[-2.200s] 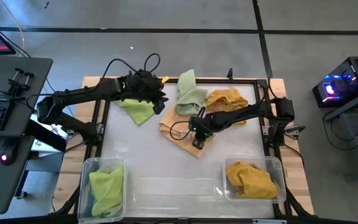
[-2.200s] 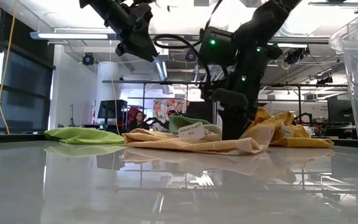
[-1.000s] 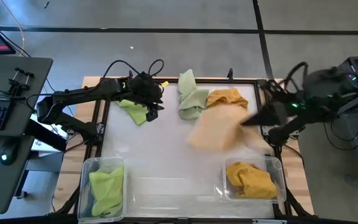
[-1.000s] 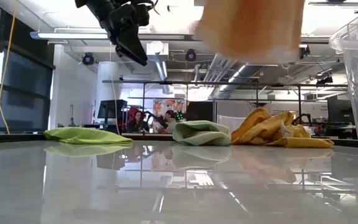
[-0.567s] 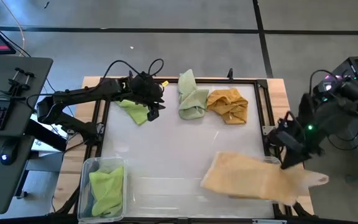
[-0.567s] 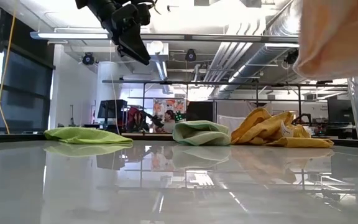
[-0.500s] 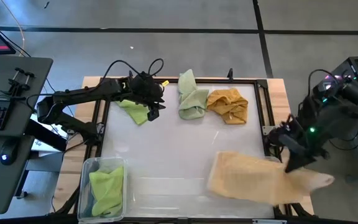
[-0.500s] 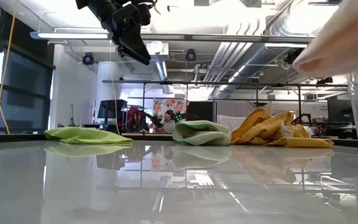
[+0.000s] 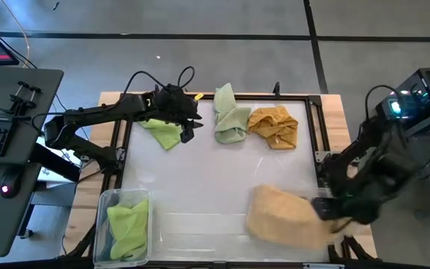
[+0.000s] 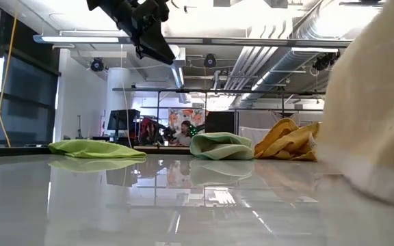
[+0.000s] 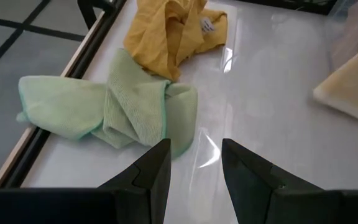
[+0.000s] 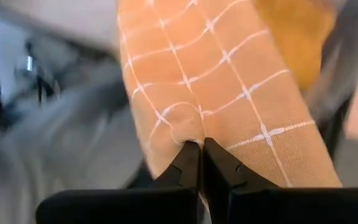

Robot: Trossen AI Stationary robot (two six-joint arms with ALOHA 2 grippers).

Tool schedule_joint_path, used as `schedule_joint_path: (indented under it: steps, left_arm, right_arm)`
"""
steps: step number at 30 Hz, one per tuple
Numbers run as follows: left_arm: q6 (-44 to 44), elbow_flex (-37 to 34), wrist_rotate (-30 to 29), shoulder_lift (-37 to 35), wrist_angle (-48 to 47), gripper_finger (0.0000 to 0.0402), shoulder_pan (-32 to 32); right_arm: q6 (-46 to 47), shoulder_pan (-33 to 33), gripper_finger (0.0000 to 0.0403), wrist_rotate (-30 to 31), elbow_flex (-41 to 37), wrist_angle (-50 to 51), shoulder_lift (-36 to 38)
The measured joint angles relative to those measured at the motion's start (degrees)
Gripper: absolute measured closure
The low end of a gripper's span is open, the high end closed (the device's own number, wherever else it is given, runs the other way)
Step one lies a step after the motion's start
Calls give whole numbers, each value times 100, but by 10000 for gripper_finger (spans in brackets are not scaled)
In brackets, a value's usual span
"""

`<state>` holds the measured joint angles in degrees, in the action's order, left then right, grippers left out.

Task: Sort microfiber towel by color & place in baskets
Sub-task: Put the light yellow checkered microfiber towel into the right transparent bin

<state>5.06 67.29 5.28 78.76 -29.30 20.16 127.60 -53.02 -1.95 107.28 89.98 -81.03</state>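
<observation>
From above, the right gripper (image 9: 323,208) sits at the table's (image 9: 200,187) near right corner, clenched on a pale orange towel (image 9: 282,217) that spreads over that corner and covers whatever lies under it. The left gripper (image 9: 187,128) hovers by the far left corner, just beside a lime towel (image 9: 163,133) lying at the far edge. Along that same far edge, a pale green towel (image 9: 230,119) lies near the middle and a mustard towel (image 9: 275,125) touches it on the right. In the near left corner stands a clear basket (image 9: 104,205) with a lime towel (image 9: 128,228) bunched inside. From table height, the lime towel (image 10: 94,148), the pale green towel (image 10: 221,146) and the mustard towel (image 10: 289,142) sit in a row at the far edge, the left gripper (image 10: 157,42) hangs high above them, and the pale orange towel (image 10: 368,123) fills the right side close up. Past the left arm's fingers (image 11: 154,171), which stand apart with nothing between them, the pale green towel (image 11: 123,109) lies against the table's frame, the mustard towel (image 11: 173,37) beyond it, and an edge of the pale orange towel (image 11: 353,87) shows off to the side. In the right wrist view, the fingers (image 12: 188,168) are pinched together on a fold of the pale orange towel (image 12: 229,87), which has a white grid pattern.
</observation>
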Motion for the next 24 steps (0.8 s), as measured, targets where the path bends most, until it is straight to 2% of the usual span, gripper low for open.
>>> schedule_joint_path:
  steps: [2, 6, 12, 17, 21, 24]
  left_arm:
    - [-32, 0, 2, 0, -20, 274, 0]
    - [-30, 0, 4, 0, -34, 274, 0]
    - [137, 0, -28, 0, 133, 274, 0]
    - [111, 1, -35, 0, 232, 274, 0]
    - [92, 0, -37, 0, 225, 274, 0]
    - [-17, 0, -39, 2, 220, 274, 0]
  right_arm:
    - [-41, 184, 402, 200, -453, -3, -7]
    - [-272, 446, 402, 225, -1276, 5, 40]
    - [-1186, 978, 400, 283, -2421, -239, 114]
    - [-1954, 1419, 387, -121, -3141, -711, 139]
    - [-2544, 1733, 343, -831, -3387, -683, 154]
    - [-2847, 1888, 291, -1033, -3314, -550, 246]
